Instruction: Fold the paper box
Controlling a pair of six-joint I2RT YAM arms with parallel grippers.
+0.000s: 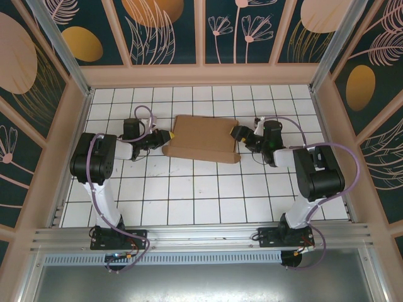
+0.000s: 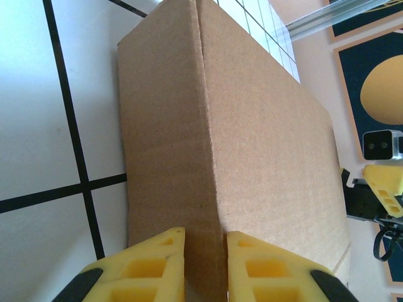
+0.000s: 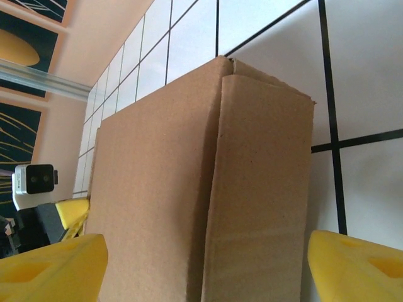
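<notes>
The left gripper [image 2: 206,238] is cut off by the bottom of its own wrist picture. Only the yellow tips show, pinched on a raised crease of the paper box [image 2: 264,145], with cardboard filling the gap between them. The box's underside and the stretch beneath those tips are hidden. Past the box's far end, at the picture's right edge, the right gripper shows with a yellow finger, its black body and its wrist camera.

The right gripper's jaws stand wide apart, one finger on either side of the box's end. I cannot tell whether either pad touches the cardboard.

From above, the box lies flat between the two grippers, its short ends at their fingertips. The tiled table [image 1: 189,195] lies bare behind both grippers, back toward the arm bases. On the box's far side, a few rows of tiles run to the back wall [image 1: 201,75].
</notes>
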